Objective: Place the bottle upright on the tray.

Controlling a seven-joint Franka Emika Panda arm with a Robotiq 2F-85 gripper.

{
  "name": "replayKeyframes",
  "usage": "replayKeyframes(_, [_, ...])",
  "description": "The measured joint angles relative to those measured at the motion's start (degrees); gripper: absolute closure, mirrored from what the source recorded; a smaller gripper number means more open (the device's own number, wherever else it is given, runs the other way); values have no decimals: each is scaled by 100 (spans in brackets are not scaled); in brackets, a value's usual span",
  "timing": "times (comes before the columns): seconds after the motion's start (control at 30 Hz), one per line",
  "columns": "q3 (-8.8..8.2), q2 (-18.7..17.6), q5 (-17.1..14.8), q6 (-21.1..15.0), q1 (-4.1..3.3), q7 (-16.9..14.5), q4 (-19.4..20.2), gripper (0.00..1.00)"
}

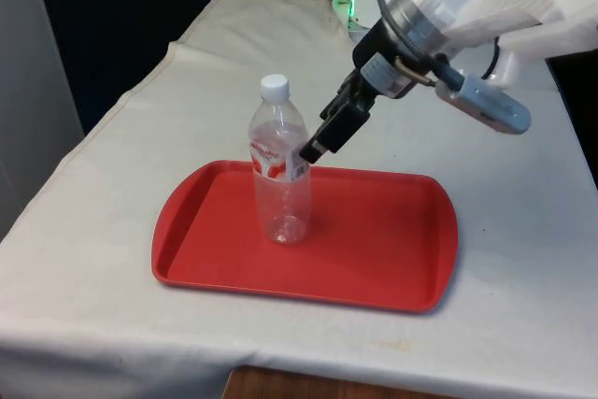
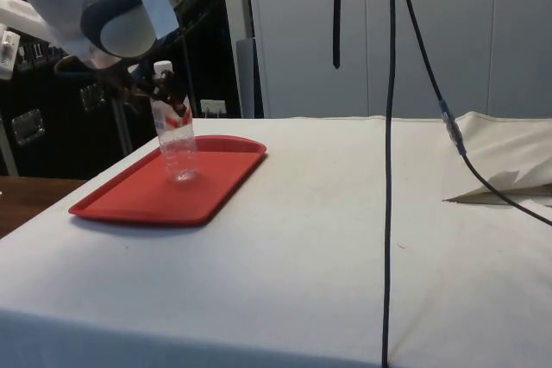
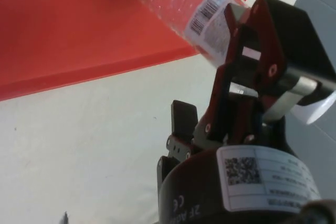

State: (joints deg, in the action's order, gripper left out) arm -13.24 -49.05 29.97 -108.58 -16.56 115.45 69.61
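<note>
Red tray (image 1: pixel 392 259), upright bottle (image 1: pixel 280 184)

One clear plastic water bottle (image 1: pixel 280 175) with one white cap (image 1: pixel 275 87). One red tray (image 1: pixel 392 240). One table (image 1: pixel 523 231) under one white cloth. Two black cables (image 2: pixel 390 170) hang, perhaps three, in the side view.

The bottle (image 1: pixel 280 175) stands upright on the tray (image 1: pixel 392 249), toward the front view's left part. The tray lies on the bench (image 1: pixel 523 231), near its front edge.
</note>
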Motion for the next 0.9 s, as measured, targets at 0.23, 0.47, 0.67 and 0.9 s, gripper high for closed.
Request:
replayKeyframes(0.23, [74, -6, 34, 120, -40, 80, -74, 0])
replayKeyframes(0.47, [143, -6, 69, 229, -74, 155, -149, 0])
replayKeyframes(0.67, [155, -6, 74, 338, -80, 155, -252, 0])
replayKeyframes(0.9, [160, 0, 34, 550, -57, 80, -510, 0])
